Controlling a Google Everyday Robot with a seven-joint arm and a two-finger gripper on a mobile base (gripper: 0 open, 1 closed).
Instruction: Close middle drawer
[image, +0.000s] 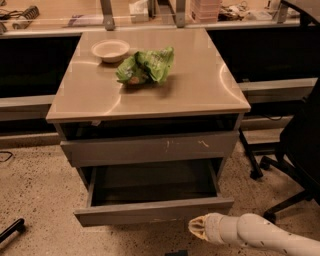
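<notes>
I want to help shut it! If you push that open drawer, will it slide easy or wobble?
The middle drawer looks empty, so it probably slides in lightly. Its wide flat front looks stiff; a push near one end might skew it slightly. The hand hangs just in front of it, off-centre.
</notes>
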